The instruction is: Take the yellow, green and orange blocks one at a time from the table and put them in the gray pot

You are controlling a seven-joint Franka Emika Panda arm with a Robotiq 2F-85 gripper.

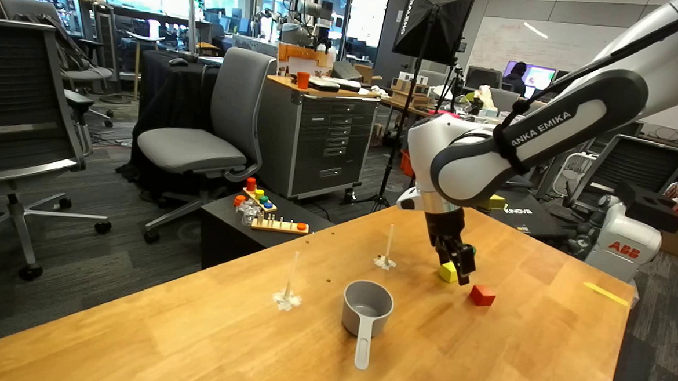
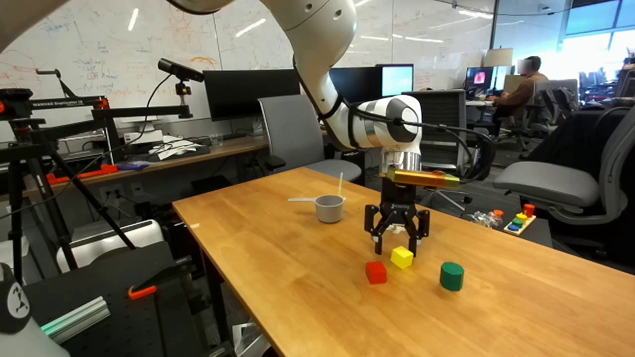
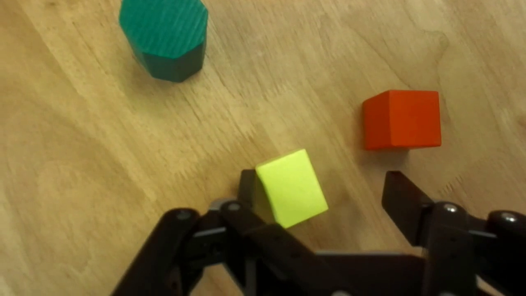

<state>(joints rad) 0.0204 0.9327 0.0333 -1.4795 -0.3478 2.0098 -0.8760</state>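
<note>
Because the yellow block (image 3: 292, 189) is likely wanted first, the fingers (image 3: 402, 205) stand spread on either side, presumably to pinch it.

You look down across the wooden table (image 1: 238, 336) in both exterior views, facing a drawer cabinet (image 1: 335, 149) in an exterior view, a whiteboard (image 2: 243, 54) in an exterior view; your wrist view looks closely down at the yellow cube (image 3: 292, 189).
</note>
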